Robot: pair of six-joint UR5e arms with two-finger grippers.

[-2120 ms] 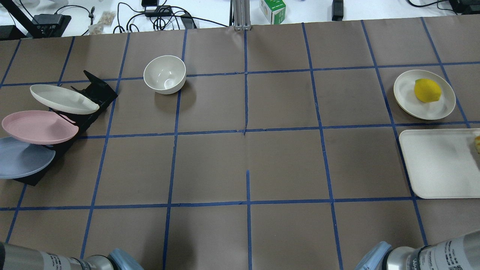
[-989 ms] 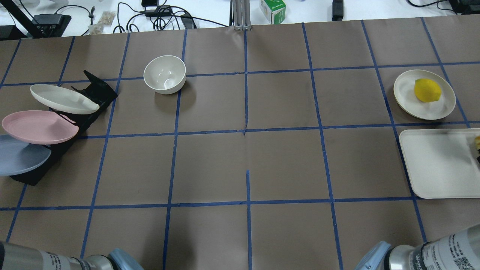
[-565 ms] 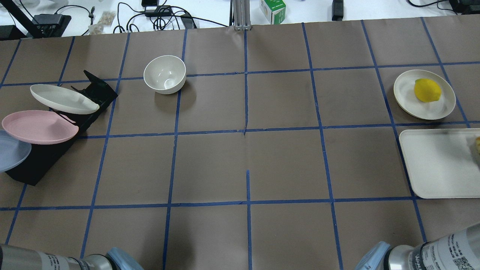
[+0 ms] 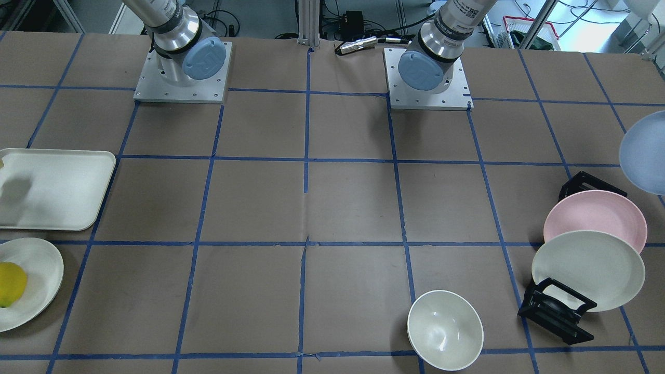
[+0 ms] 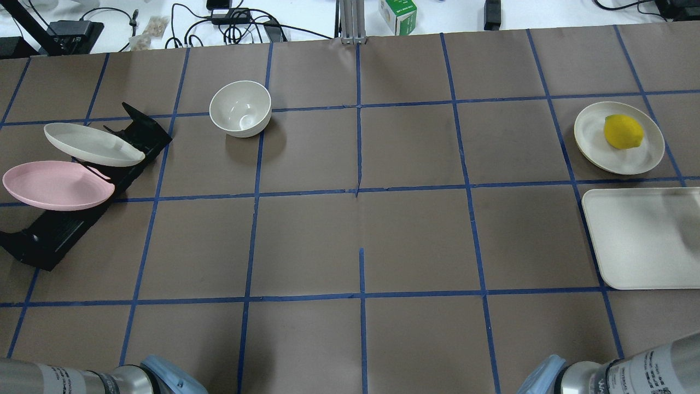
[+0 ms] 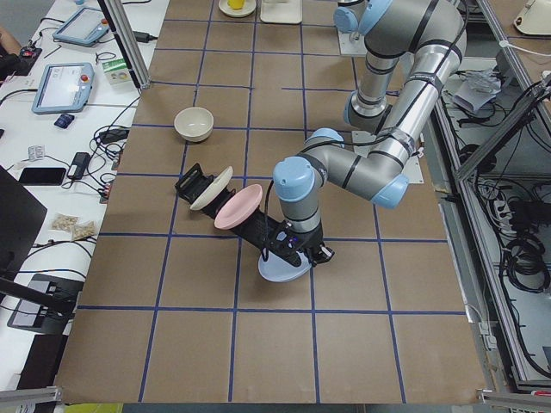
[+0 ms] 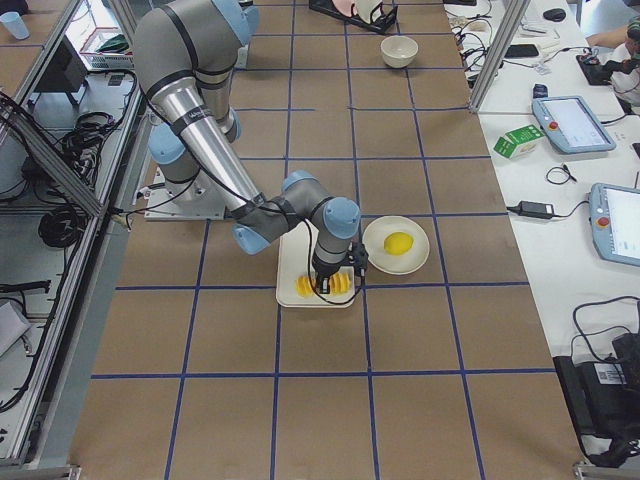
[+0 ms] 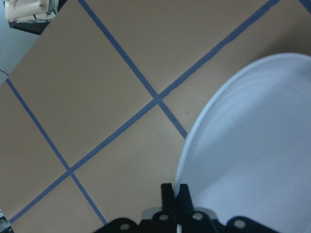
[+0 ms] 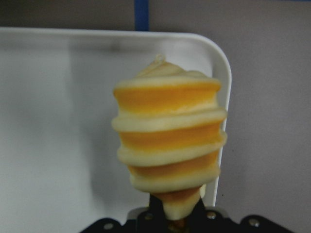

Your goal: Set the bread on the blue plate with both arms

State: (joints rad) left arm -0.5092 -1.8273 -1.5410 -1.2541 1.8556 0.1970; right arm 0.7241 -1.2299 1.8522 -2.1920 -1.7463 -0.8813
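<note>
The blue plate (image 8: 252, 145) is gripped at its rim by my left gripper (image 8: 174, 190), whose jaws are shut on it. It is held off the black rack, near the table's left end (image 6: 282, 268), and shows at the right edge of the front view (image 4: 644, 153). It is out of the overhead view. My right gripper (image 9: 170, 216) is closing on the bread (image 9: 170, 145), a yellow-orange ridged loaf, above the cream tray (image 9: 58, 121). The bread also shows in the right side view (image 7: 325, 285).
The black rack (image 5: 49, 241) still holds a pink plate (image 5: 57, 184) and a cream plate (image 5: 93, 145). A white bowl (image 5: 240, 108) stands at the far left. A small plate (image 5: 645, 156) with a yellow fruit (image 5: 622, 131) lies beyond the tray (image 5: 640, 238).
The blue plate has been lifted off the rack and out of the overhead view. The bread at the tray's right edge has also left that view.
</note>
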